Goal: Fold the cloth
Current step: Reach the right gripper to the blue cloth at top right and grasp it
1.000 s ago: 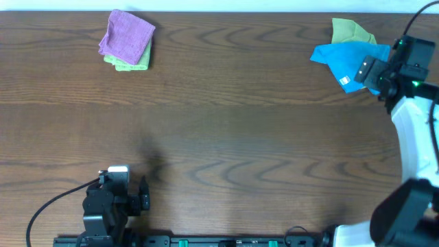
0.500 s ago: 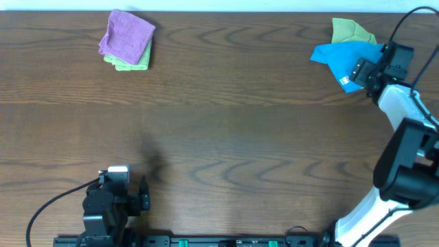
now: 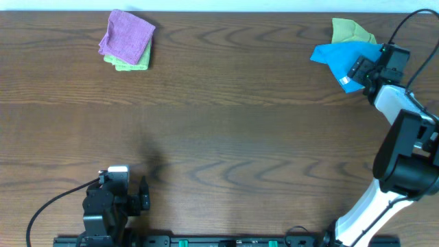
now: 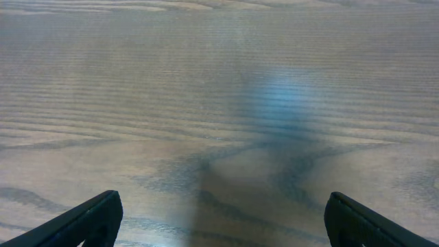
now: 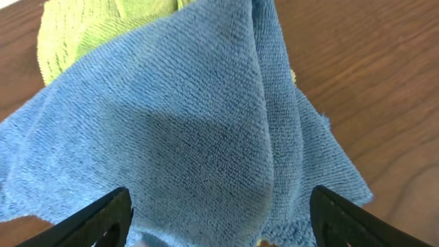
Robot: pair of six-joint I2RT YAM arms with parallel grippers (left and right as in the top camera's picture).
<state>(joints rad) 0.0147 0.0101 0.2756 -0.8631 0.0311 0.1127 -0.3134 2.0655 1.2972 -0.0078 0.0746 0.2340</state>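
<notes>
Cloth (image 3: 339,56) near table (image 3: 240,137) far-right edge

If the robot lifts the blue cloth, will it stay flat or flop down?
Probably flop: the blue cloth lies in soft folds. Its fuzzy weave likely grips rather than slips. It might drag the green cloth under it.

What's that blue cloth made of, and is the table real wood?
The blue cloth looks like soft microfibre: a fine, fuzzy, matte pile that drapes in limp folds. The table shows dark brown wood grain with a slight sheen; solid wood or printed laminate, I cannot tell.
</notes>
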